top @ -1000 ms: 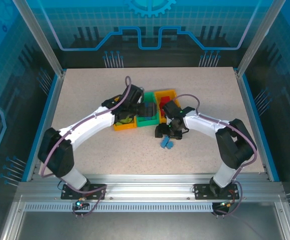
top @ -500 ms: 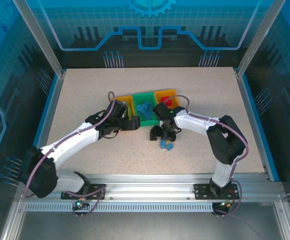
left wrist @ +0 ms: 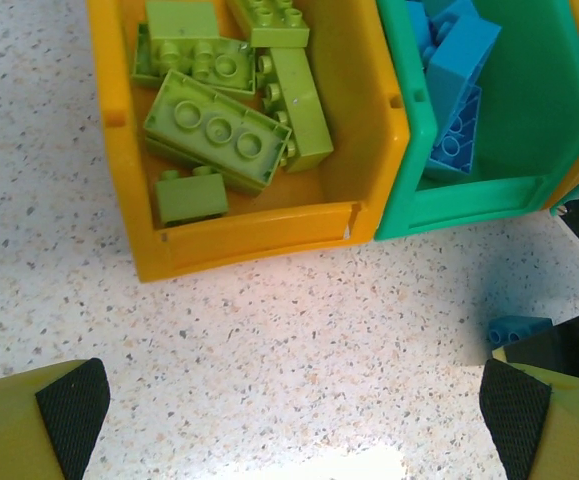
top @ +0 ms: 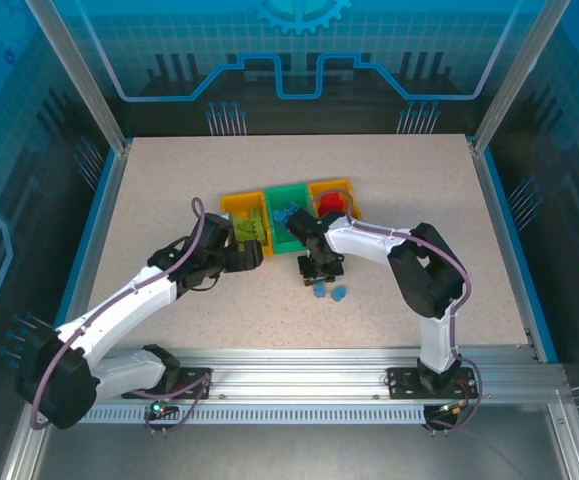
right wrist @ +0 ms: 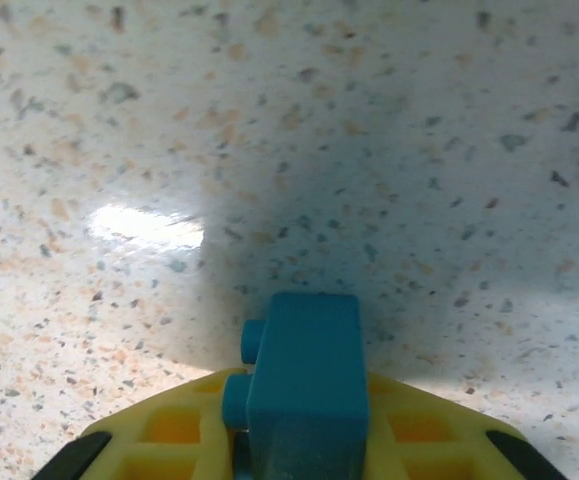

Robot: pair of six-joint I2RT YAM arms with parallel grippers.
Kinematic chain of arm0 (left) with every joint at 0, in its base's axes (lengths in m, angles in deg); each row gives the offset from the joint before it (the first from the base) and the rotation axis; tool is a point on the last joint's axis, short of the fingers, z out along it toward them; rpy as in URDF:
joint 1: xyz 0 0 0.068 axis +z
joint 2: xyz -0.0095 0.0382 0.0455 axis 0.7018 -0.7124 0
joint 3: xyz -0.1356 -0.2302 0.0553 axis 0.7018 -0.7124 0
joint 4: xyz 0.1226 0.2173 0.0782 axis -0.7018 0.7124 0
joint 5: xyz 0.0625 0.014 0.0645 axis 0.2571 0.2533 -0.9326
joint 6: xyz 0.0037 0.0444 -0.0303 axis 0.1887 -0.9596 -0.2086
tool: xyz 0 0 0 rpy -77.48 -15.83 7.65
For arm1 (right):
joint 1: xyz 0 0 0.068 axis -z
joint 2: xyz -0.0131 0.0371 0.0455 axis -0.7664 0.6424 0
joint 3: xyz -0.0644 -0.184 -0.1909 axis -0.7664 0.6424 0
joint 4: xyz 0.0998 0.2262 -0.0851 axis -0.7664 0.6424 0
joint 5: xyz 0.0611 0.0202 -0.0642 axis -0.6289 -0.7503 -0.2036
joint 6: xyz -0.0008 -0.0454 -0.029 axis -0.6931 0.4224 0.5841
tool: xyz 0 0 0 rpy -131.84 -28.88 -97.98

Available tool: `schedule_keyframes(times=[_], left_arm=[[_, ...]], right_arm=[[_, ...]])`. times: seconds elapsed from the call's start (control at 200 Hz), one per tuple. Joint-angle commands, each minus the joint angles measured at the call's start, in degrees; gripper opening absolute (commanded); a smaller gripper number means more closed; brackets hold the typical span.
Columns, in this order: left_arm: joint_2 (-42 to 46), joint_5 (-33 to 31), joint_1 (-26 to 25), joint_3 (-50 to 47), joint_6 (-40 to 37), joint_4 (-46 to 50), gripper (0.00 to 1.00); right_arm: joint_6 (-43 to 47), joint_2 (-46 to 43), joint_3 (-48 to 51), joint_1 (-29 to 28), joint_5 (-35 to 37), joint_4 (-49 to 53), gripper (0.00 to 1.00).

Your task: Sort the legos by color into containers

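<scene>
Just near-side of the green bin, the right gripper is clamped on a blue brick, down at the table. The bin lies directly beyond it, slightly left; the left gripper hangs wide apart, empty.

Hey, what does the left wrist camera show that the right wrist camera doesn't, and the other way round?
Left wrist view: the orange-yellow bin holding lime green bricks, the green bin holding blue bricks, an edge blue brick low on the right, and the left jaws spread wide. Right wrist view: a close look at a single blue brick pinched in the right jaws. Both: the speckled tabletop.
</scene>
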Motion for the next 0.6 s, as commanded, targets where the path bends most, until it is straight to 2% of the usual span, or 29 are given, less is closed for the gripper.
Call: schedule_keyframes(times=[0.0,0.135,0.325,0.48,0.595], left_arm=[[2.27,-1.09,0.57,-2.20,1.28,1.10,0.99],[2.59,-0.15,0.63,-3.90,2.04,0.63,0.99],[2.10,0.61,0.47,-5.56,3.16,0.74,0.99],[2.25,2.02,0.17,-7.76,5.08,-0.85,0.99],[2.00,2.29,-0.87,-8.23,6.34,-1.68,0.99]], right_arm=[[1.38,-0.81,-2.06,-0.93,2.30,2.80,0.22],[2.18,-5.96,-3.01,1.11,1.04,1.13,0.21],[4.44,-11.28,-4.97,11.61,-5.46,-2.89,0.20],[7.34,-8.99,-10.50,19.32,-6.03,-3.93,0.19],[9.17,-4.04,-16.83,21.99,-4.39,-2.57,0.20]])
